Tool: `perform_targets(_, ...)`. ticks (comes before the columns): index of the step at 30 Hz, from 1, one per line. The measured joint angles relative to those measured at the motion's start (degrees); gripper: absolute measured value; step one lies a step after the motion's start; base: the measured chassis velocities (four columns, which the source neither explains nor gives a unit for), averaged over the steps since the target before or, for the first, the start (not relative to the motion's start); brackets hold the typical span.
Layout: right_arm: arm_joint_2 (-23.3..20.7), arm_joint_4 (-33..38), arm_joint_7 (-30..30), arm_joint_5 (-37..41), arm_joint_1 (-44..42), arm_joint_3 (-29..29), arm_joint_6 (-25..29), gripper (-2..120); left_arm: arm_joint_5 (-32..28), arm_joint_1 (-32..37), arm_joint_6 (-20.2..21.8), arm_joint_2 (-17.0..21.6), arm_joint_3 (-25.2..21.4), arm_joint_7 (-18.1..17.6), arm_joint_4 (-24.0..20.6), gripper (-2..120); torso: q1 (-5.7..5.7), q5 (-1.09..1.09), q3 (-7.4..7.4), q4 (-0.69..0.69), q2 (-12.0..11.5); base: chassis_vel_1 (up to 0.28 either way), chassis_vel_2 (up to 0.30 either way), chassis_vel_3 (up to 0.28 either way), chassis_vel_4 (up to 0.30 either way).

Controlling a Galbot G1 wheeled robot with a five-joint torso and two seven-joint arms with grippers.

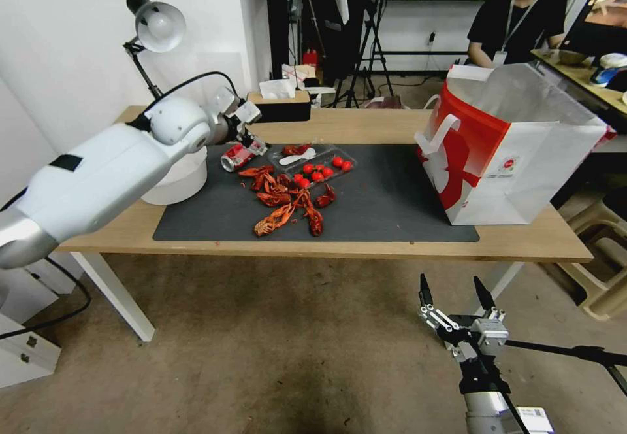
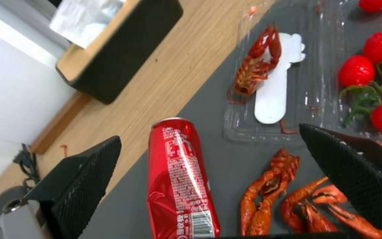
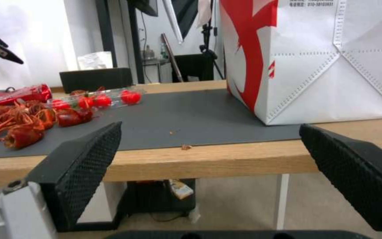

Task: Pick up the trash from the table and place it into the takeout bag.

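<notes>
Right gripper (image 1: 456, 293) — fingers spread, below the table (image 1: 366, 123) edge, off the work. Left gripper (image 2: 209, 172) — fingers spread either side of the red soda can (image 2: 180, 179) lying on the mat (image 1: 385, 195); takeout bag (image 1: 516, 146) upright, well apart

The left arm stretches out over the table (image 1: 366, 123), its left gripper (image 2: 209, 172) hanging low above the mat with fingers spread wide. The right gripper (image 1: 455, 295) waits below the table's front edge, fingers apart, pointing forward.
</notes>
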Motion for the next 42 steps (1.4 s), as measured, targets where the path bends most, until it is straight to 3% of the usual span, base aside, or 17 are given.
perform_targets(12, -0.36, -0.43, -0.11, 0.59, -0.21, 0.33, 0.48, 100, 2.38, -1.77, 0.94, -5.71, 0.82, 2.37, 11.3, 100, -0.01, 0.0, 0.0, -0.02, 0.0, 0.0, 0.0, 0.0, 0.0)
perform_targets(19, -0.51, -0.43, -0.25, 0.88, -0.55, 0.62, 0.73, 100, 4.14, -1.77, 0.79, -7.03, 0.9, 2.75, 14.87, 100, -0.01, 0.0, 0.0, 0.0, 0.0, 0.0, 0.0, 0.0, 0.0)
perform_targets(20, -0.44, -0.23, -0.28, 0.88, -0.7, 0.67, 0.8, 100, 4.47, -1.77, 0.69, -8.36, 0.82, 2.72, 17.42, 100, -0.01, 0.0, 0.0, -0.01, 0.0, 0.0, 0.0, 0.0, 0.0)
perform_targets(42, -0.17, -0.28, -0.77, -0.23, -0.61, 0.7, 1.41, 100, 7.76, -0.28, 0.55, -12.35, -1.36, 4.95, 25.28, 100, -0.01, 0.0, 0.0, -0.01, 0.01, 0.0, 0.0, 0.0, 0.0)
